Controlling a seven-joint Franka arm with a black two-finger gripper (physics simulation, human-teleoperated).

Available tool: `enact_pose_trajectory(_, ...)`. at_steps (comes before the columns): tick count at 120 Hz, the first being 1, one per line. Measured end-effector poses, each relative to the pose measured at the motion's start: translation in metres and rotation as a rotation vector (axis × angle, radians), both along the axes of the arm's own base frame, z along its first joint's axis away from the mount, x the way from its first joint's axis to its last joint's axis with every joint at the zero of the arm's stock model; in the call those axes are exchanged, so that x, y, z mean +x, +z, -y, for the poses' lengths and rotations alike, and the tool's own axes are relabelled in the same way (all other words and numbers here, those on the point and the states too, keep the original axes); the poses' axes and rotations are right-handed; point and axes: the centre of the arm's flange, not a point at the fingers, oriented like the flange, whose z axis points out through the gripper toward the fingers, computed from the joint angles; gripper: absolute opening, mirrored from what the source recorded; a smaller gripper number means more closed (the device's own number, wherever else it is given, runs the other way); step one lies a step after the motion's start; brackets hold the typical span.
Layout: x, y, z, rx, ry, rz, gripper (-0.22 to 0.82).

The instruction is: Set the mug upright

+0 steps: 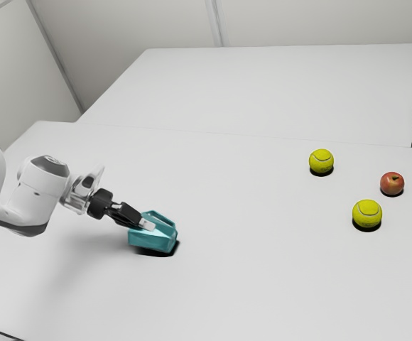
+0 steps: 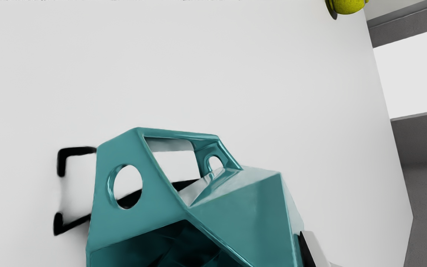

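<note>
My gripper [image 1: 147,224] reaches down to the teal, faceted mug [image 1: 153,240], its tip over the mug's upper side. The mug lies tilted on its side, with the open-framed handle up and a dark shadow below it. In the wrist view the mug [image 2: 235,211] is close to the hand, its dark opening turned toward the camera and its handle, pierced by a round hole, pointing away. Part of the gripper [image 2: 311,249] shows against the mug's outer wall; the mug hides the rest, so its hold cannot be told.
On the white table [image 1: 248,284], a tennis ball [image 1: 321,161], another tennis ball [image 1: 367,213] and a red apple [image 1: 392,183] stand well apart from the mug, toward the exterior view's right. A yellow ball [image 2: 347,5] also appears near the table's edge in the wrist view.
</note>
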Motion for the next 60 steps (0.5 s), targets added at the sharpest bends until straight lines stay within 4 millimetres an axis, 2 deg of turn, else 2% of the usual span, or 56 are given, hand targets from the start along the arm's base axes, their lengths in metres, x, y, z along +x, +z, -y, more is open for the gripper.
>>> enact_pose_trajectory(20, 0.003, 0.015, 0.005, -0.001, -0.011, 0.034, -0.16)
enact_pose_trajectory(44, 0.007, 0.049, 0.015, -0.001, -0.029, 0.102, -0.17)
enact_pose_trajectory(60, 0.022, 0.077, 0.014, 0.066, -0.045, 0.164, -0.18)
